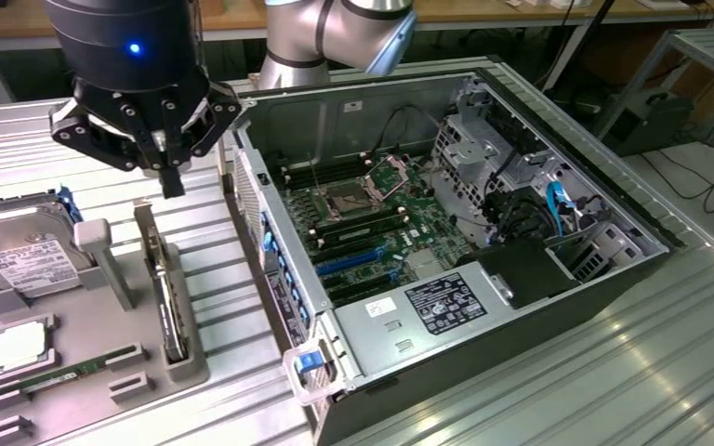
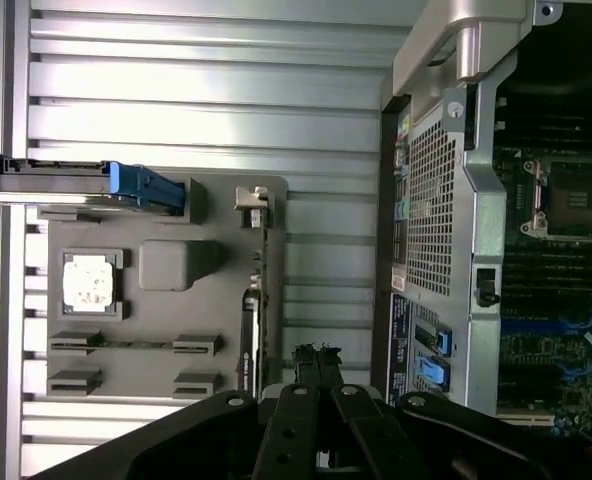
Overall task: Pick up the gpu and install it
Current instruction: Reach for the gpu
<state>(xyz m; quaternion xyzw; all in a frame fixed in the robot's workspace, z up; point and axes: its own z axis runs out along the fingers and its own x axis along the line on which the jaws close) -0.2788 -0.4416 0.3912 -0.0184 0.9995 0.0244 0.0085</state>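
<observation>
- Here, at the exterior view's left, a boxy silver hard drive [image 1: 22,265] with a white label sits in a grey moulded holder [image 1: 103,325]. A square processor chip [image 1: 19,346] and a narrow green memory stick [image 1: 57,379] lie in the same holder.
- The gpu [image 1: 165,297] stands on its long edge in a slot along the holder's side nearest the computer case. It is a thin, flat, dark card, upright.
- Its long axis runs roughly parallel to the case's near wall, and its silvery bracket end is at the holder's hard-drive end.
- Above that end hangs the black robot arm [image 1: 127,46]. Its jaws are pressed together, pinch nothing, and stay close over the gpu without touching it.
- The ribbed, silvery metal tabletop [image 1: 580,372] carries both holder and case.
- At the exterior view's right, the grey sheet-metal computer case [image 1: 370,102] lies open. Inside are a green motherboard [image 1: 389,232], a bare square processor socket [image 1: 342,200], blue slots and dark cables.
</observation>
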